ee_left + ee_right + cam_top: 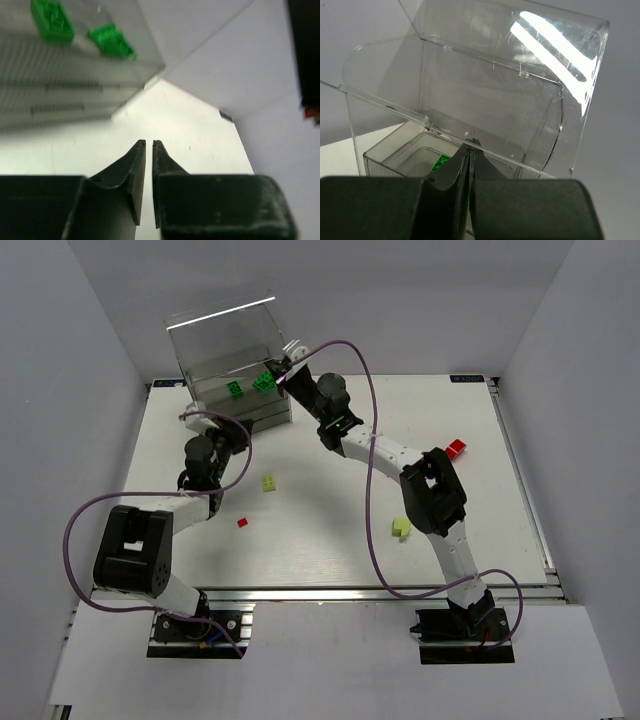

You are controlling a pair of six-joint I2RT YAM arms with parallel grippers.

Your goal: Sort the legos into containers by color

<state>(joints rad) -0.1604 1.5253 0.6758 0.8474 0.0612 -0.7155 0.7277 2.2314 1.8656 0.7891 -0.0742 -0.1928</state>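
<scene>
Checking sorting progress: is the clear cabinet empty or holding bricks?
Not empty: two green bricks sit inside the clear cabinet, visible in top and left wrist views.

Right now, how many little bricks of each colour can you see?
Green bricks (in the clear box): 2
Yellow-green bricks (on the table): 2
Red bricks (on the table): 2
Total: 6

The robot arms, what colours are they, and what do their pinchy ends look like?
The left arm and right arm are white tubes joined by chunky black boxes. A purple cable loops loosely along each one. The left tool and right tool each have two dark, nearly black fingers that narrow to thin tips.
</scene>
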